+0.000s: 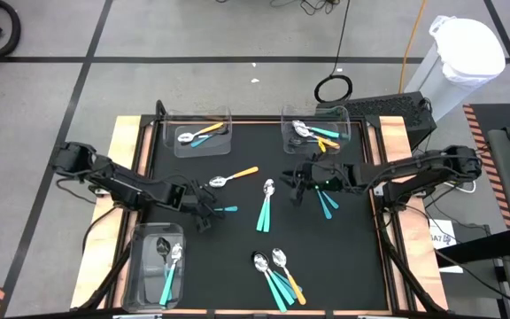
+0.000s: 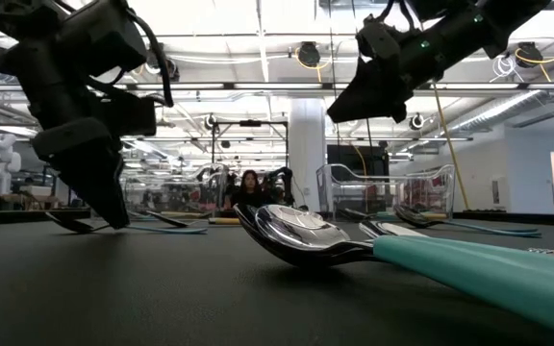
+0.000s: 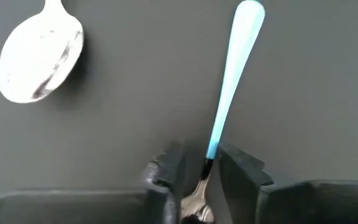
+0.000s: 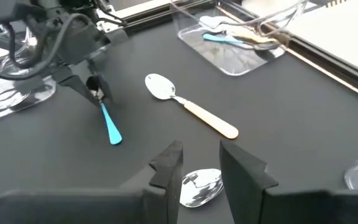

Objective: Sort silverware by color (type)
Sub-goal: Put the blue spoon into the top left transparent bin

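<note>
The light blue spoon [image 3: 229,87] lies flat on the black mat [image 1: 237,239], left of centre, and my left gripper [image 3: 197,177] is down over it. My two dark fingers stand one on each side of the neck, where the blue handle meets the metal bowl. They bracket it closely, partly closed; I cannot tell whether they already pinch it. The spoon's long axis runs straight away from my left wrist, bowl tucked under the gripper, handle tip pointing toward the table's middle. So the grip crosses the narrow neck, which I judge the right way to take it.

Just beside it, farther up the mat, an orange-handled spoon [image 1: 235,175] lies apart from my fingers, not touching the blue one. Lifting straight up should clear it.

My right gripper [image 4: 197,165] hangs above the mat right of centre, fingers partly apart and holding nothing I can see; a spoon bowl [image 4: 199,185] lies on the mat below the gap between them. The left arm is plainly nearer the blue spoon.

Three clear bins sit at the edges: one at the near left [image 1: 135,270] with teal spoons, one at the far left [image 1: 168,142], one at the far right [image 1: 354,146] holding mixed colours. More spoons lie in a pair mid-mat [image 1: 265,206] and a cluster near the front [image 1: 277,273]. Open mat surrounds my left gripper, leaving room to rise and swing.
</note>
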`<state>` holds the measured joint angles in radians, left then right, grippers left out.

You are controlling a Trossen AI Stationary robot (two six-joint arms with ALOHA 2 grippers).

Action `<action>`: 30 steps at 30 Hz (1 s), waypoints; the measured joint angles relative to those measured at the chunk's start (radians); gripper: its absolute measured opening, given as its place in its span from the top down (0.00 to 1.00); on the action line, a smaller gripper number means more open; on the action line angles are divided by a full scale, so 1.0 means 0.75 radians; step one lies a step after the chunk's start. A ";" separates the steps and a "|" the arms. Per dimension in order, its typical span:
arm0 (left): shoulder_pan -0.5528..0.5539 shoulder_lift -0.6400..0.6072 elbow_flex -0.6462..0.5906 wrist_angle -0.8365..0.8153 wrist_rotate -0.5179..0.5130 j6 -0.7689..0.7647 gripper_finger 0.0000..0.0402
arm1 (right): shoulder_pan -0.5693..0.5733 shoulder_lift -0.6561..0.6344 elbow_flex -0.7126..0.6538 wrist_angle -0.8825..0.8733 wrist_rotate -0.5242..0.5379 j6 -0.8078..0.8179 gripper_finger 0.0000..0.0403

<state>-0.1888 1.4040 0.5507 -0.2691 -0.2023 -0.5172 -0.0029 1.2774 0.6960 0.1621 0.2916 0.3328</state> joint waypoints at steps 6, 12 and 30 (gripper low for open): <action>0.018 0.085 0.006 0.012 0.014 -0.032 0.94 | 0.036 0.000 0.000 0.001 0.004 0.000 0.77; 0.022 0.088 0.017 0.004 0.016 -0.037 0.99 | 0.068 0.000 0.000 0.004 0.109 -0.001 0.77; -0.203 -0.138 0.484 -0.932 -0.048 -0.557 1.00 | 0.064 0.143 0.003 0.114 0.350 0.096 0.77</action>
<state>-0.3414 1.3001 0.9134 -0.9683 -0.2386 -0.9347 0.0452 1.3846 0.6979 0.2473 0.5541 0.4051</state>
